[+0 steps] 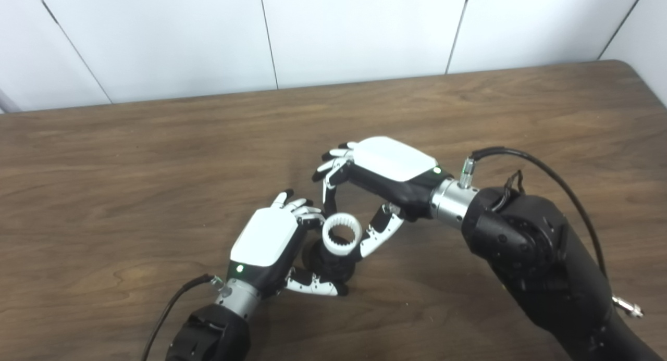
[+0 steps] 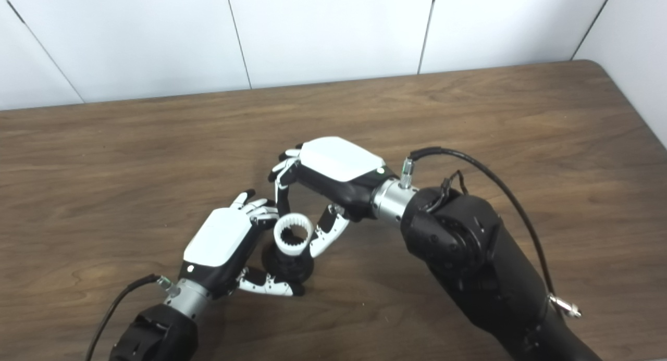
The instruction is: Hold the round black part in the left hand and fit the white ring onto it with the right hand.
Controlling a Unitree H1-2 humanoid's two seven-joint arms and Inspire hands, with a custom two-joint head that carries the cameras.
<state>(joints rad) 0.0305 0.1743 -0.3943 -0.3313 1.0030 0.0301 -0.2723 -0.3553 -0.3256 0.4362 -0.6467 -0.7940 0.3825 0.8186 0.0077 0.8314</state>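
The round black part point(image 1: 327, 263) sits low over the wooden table point(image 1: 130, 158) near the middle front, held in my left hand point(image 1: 273, 244), whose fingers and thumb close around it. The white ring point(image 1: 341, 234), toothed on its inside, sits at the top of the black part. My right hand point(image 1: 375, 181) reaches in from the right and pinches the ring between a finger and the thumb. The same grouping shows in the right eye view, with the ring point(image 2: 293, 234) over the black part point(image 2: 287, 264). Whether the ring is seated on the part is not clear.
The table's back edge meets a white panelled wall point(image 1: 354, 33). A black cable point(image 1: 542, 173) loops over my right forearm, and another cable point(image 1: 172, 303) trails from my left wrist.
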